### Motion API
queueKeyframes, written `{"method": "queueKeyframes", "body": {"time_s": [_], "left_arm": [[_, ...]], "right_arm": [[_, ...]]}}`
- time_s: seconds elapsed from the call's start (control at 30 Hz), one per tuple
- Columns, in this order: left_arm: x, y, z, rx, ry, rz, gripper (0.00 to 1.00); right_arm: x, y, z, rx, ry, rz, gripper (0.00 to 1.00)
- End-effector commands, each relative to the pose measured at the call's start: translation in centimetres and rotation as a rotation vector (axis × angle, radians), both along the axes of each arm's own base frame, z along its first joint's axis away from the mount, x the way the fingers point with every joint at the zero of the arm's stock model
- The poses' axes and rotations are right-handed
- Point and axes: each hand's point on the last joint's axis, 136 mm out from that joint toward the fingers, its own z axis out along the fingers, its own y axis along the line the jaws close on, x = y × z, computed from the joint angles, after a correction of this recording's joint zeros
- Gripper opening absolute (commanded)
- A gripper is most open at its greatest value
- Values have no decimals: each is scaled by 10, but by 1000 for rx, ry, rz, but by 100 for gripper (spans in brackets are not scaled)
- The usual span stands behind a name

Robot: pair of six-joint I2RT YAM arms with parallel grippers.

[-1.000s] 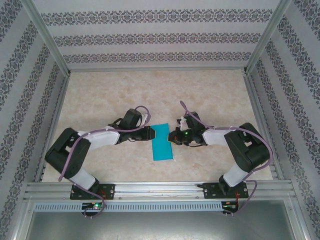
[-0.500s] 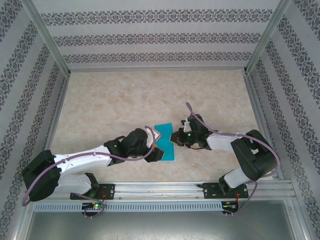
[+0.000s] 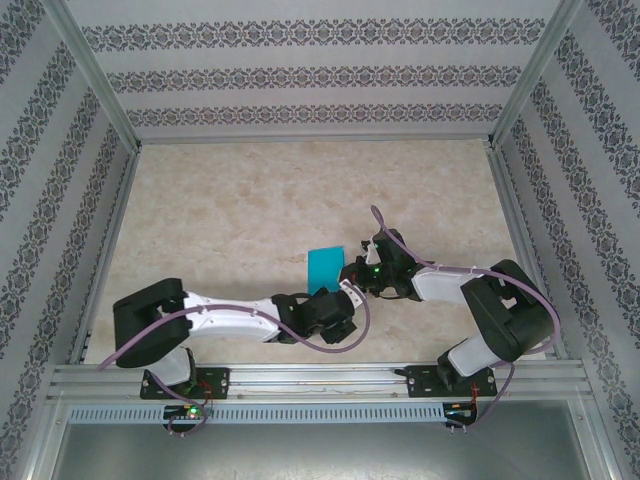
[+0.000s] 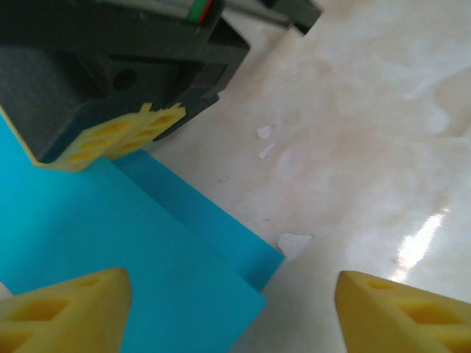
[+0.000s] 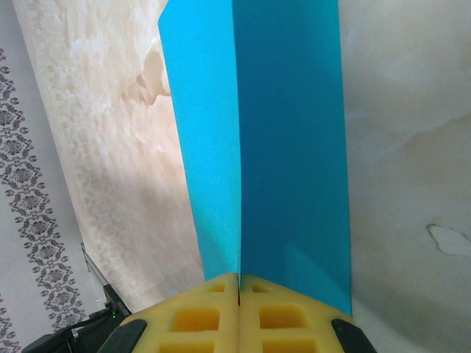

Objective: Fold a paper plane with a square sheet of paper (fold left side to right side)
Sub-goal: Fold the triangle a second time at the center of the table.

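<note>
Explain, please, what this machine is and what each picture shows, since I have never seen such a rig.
These are two robot arms bolted at the near edge of a table. The wide picture looks down from above and behind them; the other two come from a camera on each wrist. On the table lies a turquoise sheet of paper, folded over on itself. The right hand is shut on its edge. The left hand stands open at the sheet's near end, holding nothing.
</note>
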Motion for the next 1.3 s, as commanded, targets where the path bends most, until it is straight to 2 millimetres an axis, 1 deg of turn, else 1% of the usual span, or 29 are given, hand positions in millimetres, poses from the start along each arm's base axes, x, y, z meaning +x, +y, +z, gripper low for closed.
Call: {"method": "queueKeyframes", "body": {"time_s": [0.0,0.13,0.27,0.33,0.4,0.5,0.63,0.73,0.8,0.93,1.0,1.07,1.13,1.2,1.27], "left_arm": [[7,10,-8,125,-62,20,75],[14,11,-8,151,-94,52,74],[16,14,-5,161,-107,72,70],[16,15,-4,157,-104,75,62],[14,15,-2,137,-96,77,47],[14,15,6,96,-93,93,30],[12,15,16,51,-84,94,11],[10,14,20,13,-60,91,2],[10,13,21,-22,-26,92,1],[6,13,19,-124,90,84,0],[5,12,21,-176,145,87,0],[6,11,23,-235,202,90,0],[7,11,26,-312,270,97,0],[9,10,30,-388,331,106,0],[12,10,33,-457,386,114,0]], "right_arm": [[1,3,1,3,-11,-7,0],[2,4,-1,4,-11,-7,0],[2,3,-2,1,-8,-3,0],[2,3,-3,2,-7,-1,0],[3,3,-3,1,-9,1,1],[4,3,-3,-5,-13,7,1],[8,1,-1,-19,-33,19,3],[16,3,12,5,-84,39,10],[22,2,23,16,-127,44,16],[32,-13,45,7,-217,16,31],[33,-24,51,-16,-251,-3,36],[28,-36,53,-45,-270,-16,41],[19,-49,51,-79,-278,-21,42],[8,-57,47,-100,-279,-15,41],[-4,-60,43,-97,-274,-8,35]]}}
